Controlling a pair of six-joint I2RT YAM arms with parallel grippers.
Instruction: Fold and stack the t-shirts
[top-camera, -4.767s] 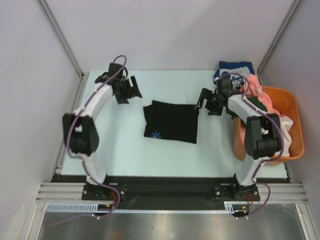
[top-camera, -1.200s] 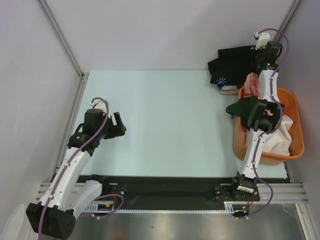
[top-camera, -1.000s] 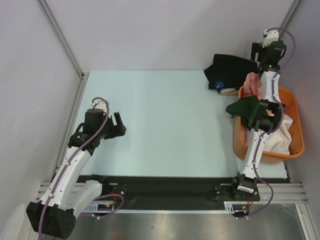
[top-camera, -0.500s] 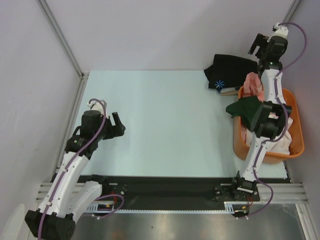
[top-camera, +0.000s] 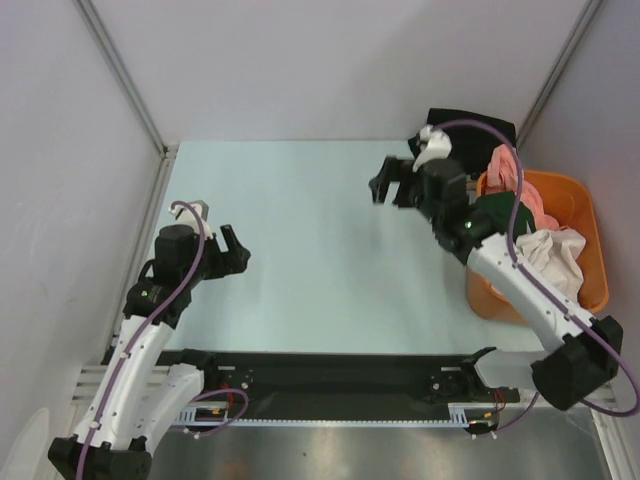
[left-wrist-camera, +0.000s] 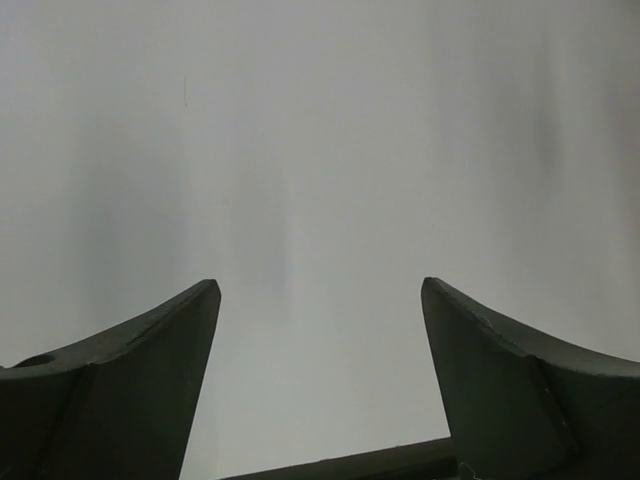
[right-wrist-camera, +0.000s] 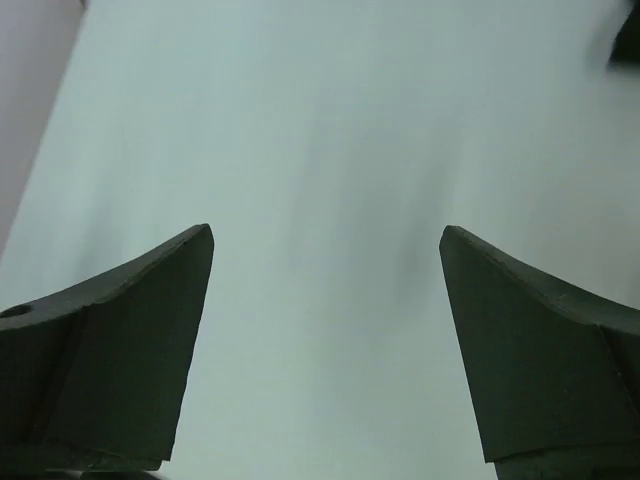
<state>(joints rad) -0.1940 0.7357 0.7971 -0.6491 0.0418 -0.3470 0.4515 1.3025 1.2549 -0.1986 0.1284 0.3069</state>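
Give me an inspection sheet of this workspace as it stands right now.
Surface: pale green table, bare in the middle.
Job's things: black t-shirt at the far right corner, partly behind the right arm; pink t-shirt, dark green t-shirt and off-white t-shirt heaped in the orange basket.
Clutter: nothing seen.
Grippers: left tool open, empty; right tool open, empty, over bare table.
Cables: a purple cable runs along each arm; the right one arcs over the basket.
Surroundings: white walls, aluminium posts.

Left claw (top-camera: 238, 250) and right claw (top-camera: 388, 190) both spread wide, well apart
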